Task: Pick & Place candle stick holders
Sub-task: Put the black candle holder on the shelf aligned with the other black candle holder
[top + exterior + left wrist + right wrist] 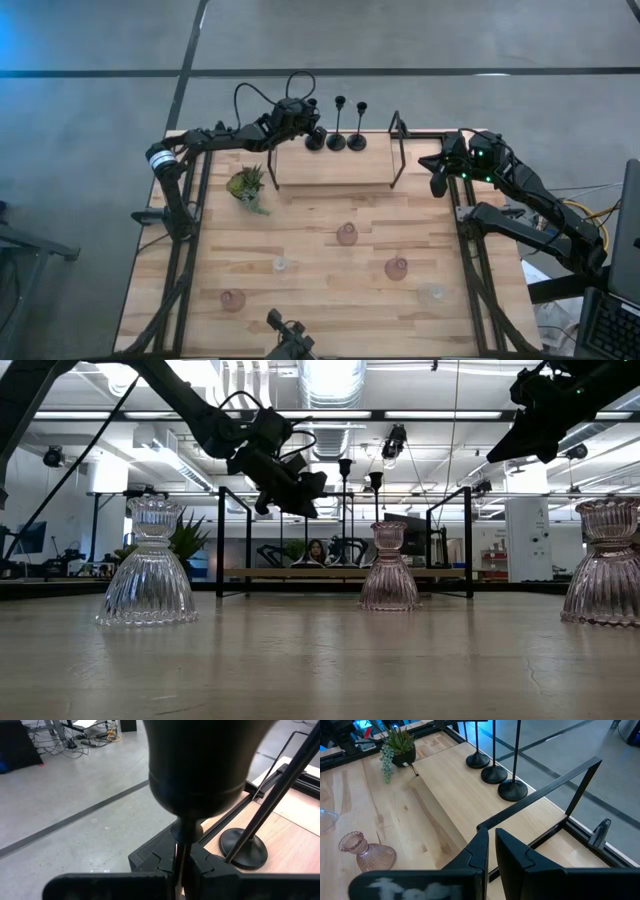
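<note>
Three slim black stemmed holders stand in a row on a raised wooden shelf (330, 168) at the table's far edge, on their round bases (494, 774). My left gripper (300, 118) is at the leftmost one (314, 141) and is shut on it; its dark cup (200, 765) fills the left wrist view. My right gripper (440, 172) hangs shut and empty above the shelf's right end. Three pink glass holders (346, 235) (397, 268) (232, 299) and two clear ones (280, 265) (432, 293) stand on the table. My left gripper pinches the leftmost holder's thin stem (181, 851) between its two fingers, just below the cup. The fingers lie across the stem. The gripper hides the base in its own view; in the right wrist view that base (477, 760) looks set on the shelf.
A small spiky green plant (247, 186) stands at the shelf's left end. The shelf has black metal end frames (397, 150). A neighbouring holder's base (243, 847) is close beside my left gripper. A dark camera mount (288, 335) sits at the near edge.
</note>
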Tool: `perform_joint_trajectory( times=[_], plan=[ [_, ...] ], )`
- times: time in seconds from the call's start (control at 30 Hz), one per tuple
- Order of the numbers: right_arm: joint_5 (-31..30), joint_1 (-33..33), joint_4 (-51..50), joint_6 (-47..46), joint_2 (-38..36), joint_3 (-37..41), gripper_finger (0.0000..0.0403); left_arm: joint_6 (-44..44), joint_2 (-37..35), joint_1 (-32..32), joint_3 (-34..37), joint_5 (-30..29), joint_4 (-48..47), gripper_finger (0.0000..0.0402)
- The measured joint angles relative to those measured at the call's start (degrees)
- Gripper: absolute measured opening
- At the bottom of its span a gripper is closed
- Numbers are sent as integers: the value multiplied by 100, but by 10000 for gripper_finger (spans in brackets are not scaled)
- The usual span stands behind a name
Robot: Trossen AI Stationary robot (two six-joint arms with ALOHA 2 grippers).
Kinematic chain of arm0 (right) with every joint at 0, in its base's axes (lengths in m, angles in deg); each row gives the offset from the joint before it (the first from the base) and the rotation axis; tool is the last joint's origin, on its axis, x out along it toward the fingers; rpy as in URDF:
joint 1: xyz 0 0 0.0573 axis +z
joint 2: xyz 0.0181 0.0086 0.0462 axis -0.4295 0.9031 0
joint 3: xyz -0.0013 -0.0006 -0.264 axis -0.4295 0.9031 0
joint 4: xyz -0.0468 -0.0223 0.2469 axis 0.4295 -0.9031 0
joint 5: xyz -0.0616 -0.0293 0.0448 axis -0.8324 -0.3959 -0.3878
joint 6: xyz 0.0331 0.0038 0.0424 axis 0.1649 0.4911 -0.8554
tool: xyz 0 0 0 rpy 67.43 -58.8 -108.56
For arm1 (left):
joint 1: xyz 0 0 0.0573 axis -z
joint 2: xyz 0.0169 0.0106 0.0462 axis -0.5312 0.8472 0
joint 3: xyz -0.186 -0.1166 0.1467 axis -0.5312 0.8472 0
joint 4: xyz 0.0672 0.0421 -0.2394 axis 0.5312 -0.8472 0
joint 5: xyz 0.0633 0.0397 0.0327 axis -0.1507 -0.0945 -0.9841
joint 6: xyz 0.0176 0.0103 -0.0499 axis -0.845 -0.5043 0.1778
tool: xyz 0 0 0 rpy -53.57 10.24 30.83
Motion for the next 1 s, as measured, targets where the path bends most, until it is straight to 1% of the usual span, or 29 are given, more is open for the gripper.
perform_joint_trajectory(
  times=[0.67, 0.87, 1.0],
  plan=[
    [0, 0, -2, 2, 0, 0, 29, 108, -3, 9, 2, 63, -11, 10],
    [0, -1, -1, -3, 0, 0, 29, 142, -3, 9, 2, 65, -39, 25],
    [0, -2, 0, 1, 0, 0, 29, 91, -3, 7, 2, 65, -41, 27]
  ],
)
